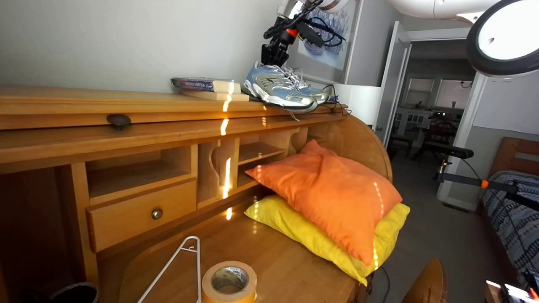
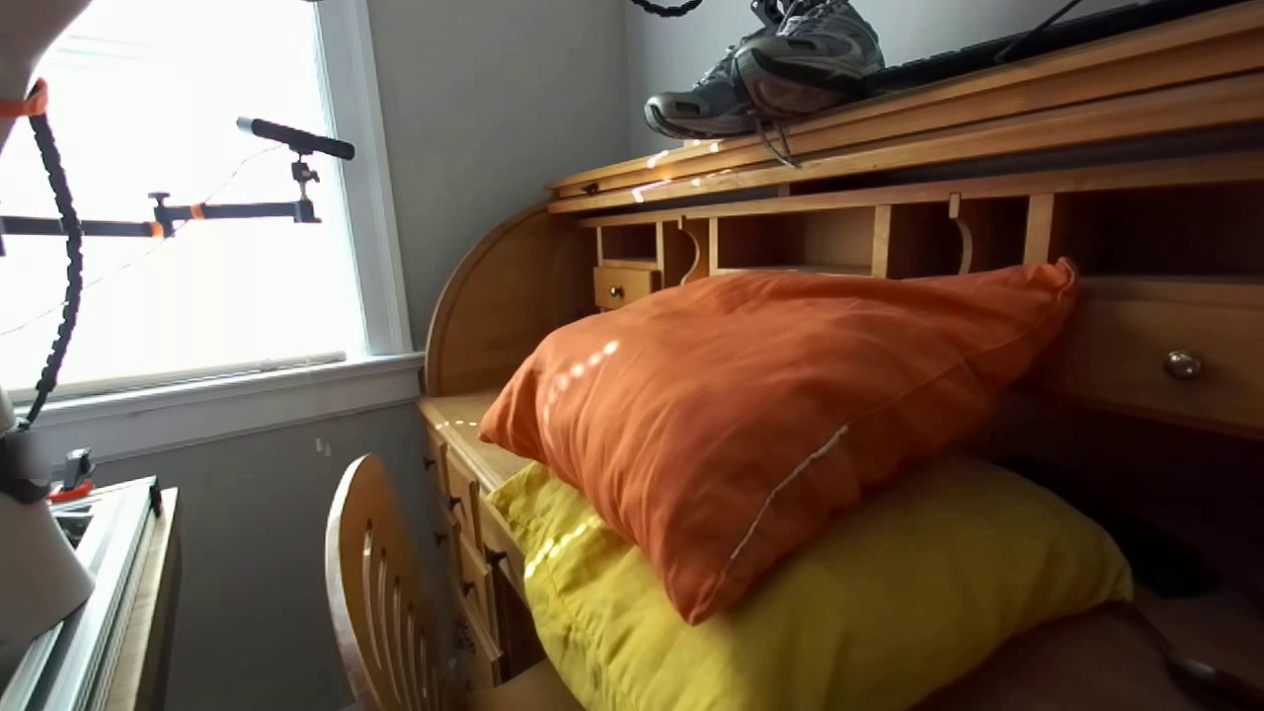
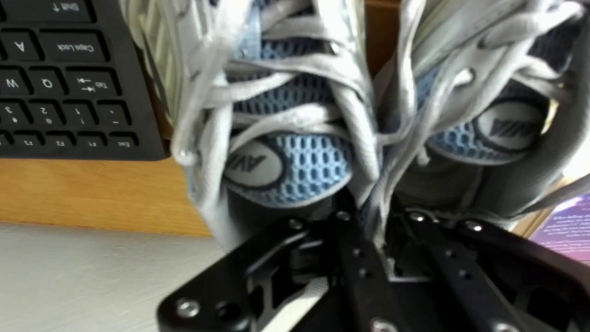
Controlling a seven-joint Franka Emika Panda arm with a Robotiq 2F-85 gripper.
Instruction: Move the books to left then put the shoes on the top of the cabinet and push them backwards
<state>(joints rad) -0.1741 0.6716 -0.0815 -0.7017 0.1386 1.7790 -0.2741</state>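
The shoes, grey-and-white with light blue mesh, sit side by side over the top ledge of the cabinet, toes past its front edge. They also show in an exterior view and the wrist view. I cannot tell whether the soles fully touch the ledge. My gripper reaches down at the heel openings. In the wrist view its fingers close on the adjoining inner sides of both shoes, with laces between. The books lie flat left of the shoes; a purple cover shows in the wrist view.
A black keyboard lies on the ledge beside the shoes, opposite the books; it shows in an exterior view. A wall and a framed picture stand behind. Orange and yellow pillows lie on the desk below.
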